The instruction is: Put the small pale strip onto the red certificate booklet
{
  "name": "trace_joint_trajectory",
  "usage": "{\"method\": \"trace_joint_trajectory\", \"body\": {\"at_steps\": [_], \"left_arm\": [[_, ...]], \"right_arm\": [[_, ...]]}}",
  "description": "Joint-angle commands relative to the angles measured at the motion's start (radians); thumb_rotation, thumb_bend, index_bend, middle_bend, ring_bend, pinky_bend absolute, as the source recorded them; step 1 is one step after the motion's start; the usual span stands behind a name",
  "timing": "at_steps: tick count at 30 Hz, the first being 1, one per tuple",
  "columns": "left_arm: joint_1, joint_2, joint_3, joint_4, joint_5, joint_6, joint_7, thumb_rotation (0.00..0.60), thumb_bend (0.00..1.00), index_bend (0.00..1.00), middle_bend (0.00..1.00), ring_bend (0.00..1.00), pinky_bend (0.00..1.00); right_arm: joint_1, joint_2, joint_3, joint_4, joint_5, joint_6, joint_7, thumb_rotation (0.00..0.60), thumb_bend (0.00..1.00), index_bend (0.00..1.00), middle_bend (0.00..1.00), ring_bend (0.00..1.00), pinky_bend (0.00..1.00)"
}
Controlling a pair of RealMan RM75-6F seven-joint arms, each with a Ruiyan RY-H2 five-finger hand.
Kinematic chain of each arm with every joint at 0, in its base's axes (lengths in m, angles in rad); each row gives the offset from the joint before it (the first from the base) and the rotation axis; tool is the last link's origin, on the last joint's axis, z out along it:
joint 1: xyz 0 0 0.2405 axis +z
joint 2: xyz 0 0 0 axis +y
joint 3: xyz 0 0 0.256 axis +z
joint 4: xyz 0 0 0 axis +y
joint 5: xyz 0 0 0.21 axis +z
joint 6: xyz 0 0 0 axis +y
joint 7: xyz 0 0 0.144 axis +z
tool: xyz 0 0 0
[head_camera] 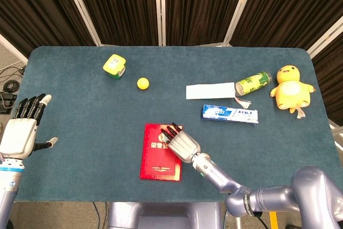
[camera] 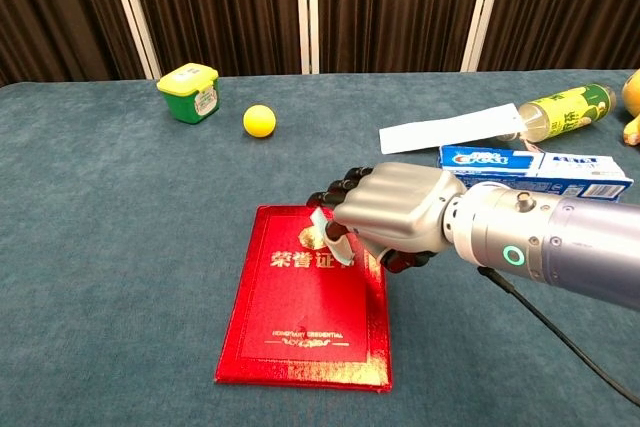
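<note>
1. The right hand [camera: 395,215] sits over the upper right part of the red booklet [camera: 305,312], at the centre of the chest view, fingers [camera: 345,187] curled in.
2. The pale strip [camera: 331,236] is pinched under that hand's fingertips, its lower end touching or just above the booklet's cover near the gold lettering; which, I cannot tell.
3. In the head view the booklet [head_camera: 157,162] lies at lower centre on the blue surface [head_camera: 80,111], the right hand [head_camera: 180,144] overlapping its upper right corner.
4. The left hand [head_camera: 22,130] hangs at the left edge of the head view, off the surface, fingers spread and holding nothing.
5. In the upper left lie a green tub [head_camera: 114,65] and a yellow ball [head_camera: 142,83].
6. To the right lie a white slip [head_camera: 210,90], a green can [head_camera: 252,83], a toothpaste box [head_camera: 230,113] and a yellow plush chick [head_camera: 291,88].
</note>
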Motion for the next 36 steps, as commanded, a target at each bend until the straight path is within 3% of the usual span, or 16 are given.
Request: {"method": "trace_joint_trajectory", "body": {"at_steps": [1, 19, 26, 30, 33, 36], "left_arm": [[0.000, 0.000, 0.000, 0.000, 0.000, 0.000, 0.001, 0.600, 0.00, 0.00, 0.00, 0.00, 0.00], [0.001, 0.002, -0.002, 0.001, -0.003, -0.004, -0.005, 0.600, 0.00, 0.00, 0.00, 0.00, 0.00], [0.001, 0.004, -0.003, 0.001, -0.004, -0.006, -0.009, 0.600, 0.00, 0.00, 0.00, 0.00, 0.00], [0.007, 0.011, 0.000, -0.001, 0.000, -0.003, -0.022, 0.600, 0.00, 0.00, 0.00, 0.00, 0.00], [0.015, 0.018, 0.006, -0.004, 0.012, 0.004, -0.034, 0.600, 0.00, 0.00, 0.00, 0.00, 0.00], [0.024, 0.023, 0.017, -0.005, 0.035, 0.013, -0.041, 0.600, 0.00, 0.00, 0.00, 0.00, 0.00]], "right_arm": [[0.000, -0.004, -0.005, -0.004, -0.004, -0.001, -0.001, 0.600, 0.94, 0.40, 0.00, 0.00, 0.00], [0.002, 0.025, 0.020, -0.046, -0.022, 0.033, -0.002, 0.600, 0.94, 0.40, 0.00, 0.00, 0.00], [-0.018, 0.111, 0.037, -0.125, -0.070, 0.078, 0.037, 0.600, 0.94, 0.40, 0.00, 0.00, 0.00], [-0.073, 0.220, 0.024, -0.201, -0.158, 0.150, 0.112, 0.600, 0.92, 0.36, 0.00, 0.00, 0.00], [-0.152, 0.312, -0.004, -0.252, -0.250, 0.246, 0.216, 0.600, 0.79, 0.26, 0.00, 0.00, 0.00], [-0.237, 0.381, -0.041, -0.276, -0.343, 0.346, 0.331, 0.600, 0.49, 0.16, 0.00, 0.00, 0.00]]}}
